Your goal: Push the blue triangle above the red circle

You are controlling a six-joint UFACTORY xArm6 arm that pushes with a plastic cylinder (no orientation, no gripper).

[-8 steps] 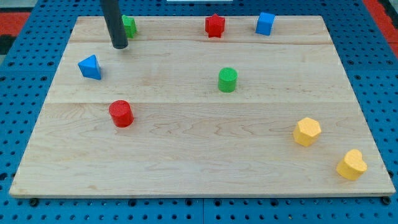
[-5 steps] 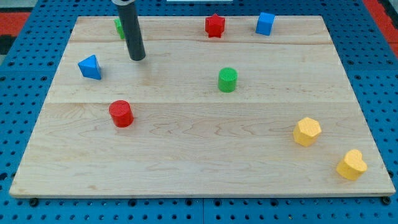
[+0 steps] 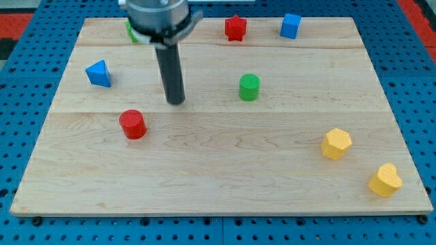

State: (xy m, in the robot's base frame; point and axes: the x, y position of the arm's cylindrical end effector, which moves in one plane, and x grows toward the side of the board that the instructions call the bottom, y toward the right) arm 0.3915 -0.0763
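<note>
The blue triangle (image 3: pixel 99 73) lies near the board's left edge, in the upper part of the view. The red circle (image 3: pixel 133 124) lies below it and a little to the right. My tip (image 3: pixel 176 101) rests on the board to the right of both, above and right of the red circle and well right of the blue triangle. It touches no block.
A green cylinder (image 3: pixel 249 87) stands right of my tip. A green block (image 3: pixel 129 29), partly hidden by the arm, a red star (image 3: pixel 236 28) and a blue cube (image 3: pixel 291 25) line the top edge. A yellow hexagon (image 3: pixel 336 143) and yellow heart (image 3: pixel 385 180) lie at lower right.
My tip has slid down and to the right, from beside the green block at the top edge to the board's middle left. No block has moved.
</note>
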